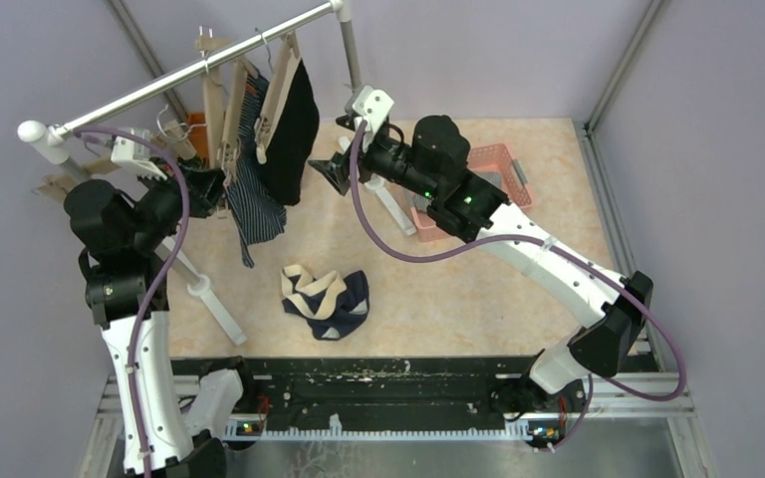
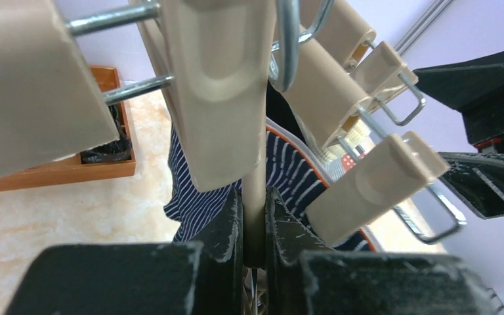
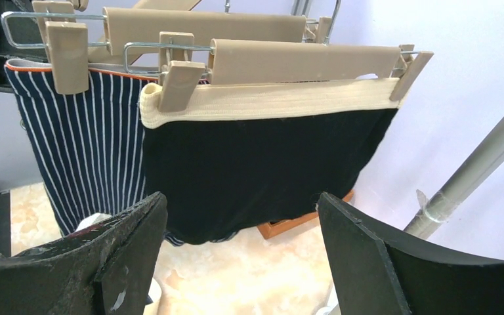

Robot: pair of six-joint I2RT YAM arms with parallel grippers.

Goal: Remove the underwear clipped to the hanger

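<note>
Two pieces of underwear hang from beige clip hangers [image 3: 302, 59] on the metal rail [image 1: 199, 68]: a navy-striped one [image 1: 254, 194] [image 3: 85, 151] and a black one [image 1: 294, 129] with a wide beige waistband [image 3: 256, 170]. Another navy and beige piece [image 1: 325, 299] lies crumpled on the table. My left gripper [image 1: 204, 184] [image 2: 254, 203] is shut on a thin beige hanger clip beside the striped underwear [image 2: 197, 197]. My right gripper [image 1: 334, 171] [image 3: 243, 223] stands wide open, facing the black underwear from a short distance without touching it.
A pink basket [image 1: 498, 164] sits behind the right arm. An orange wooden tray [image 1: 196, 124] [image 2: 72, 170] lies at the back left under the rack. The rack's white foot [image 1: 214, 304] and slanted post [image 3: 479, 170] stand close to both arms.
</note>
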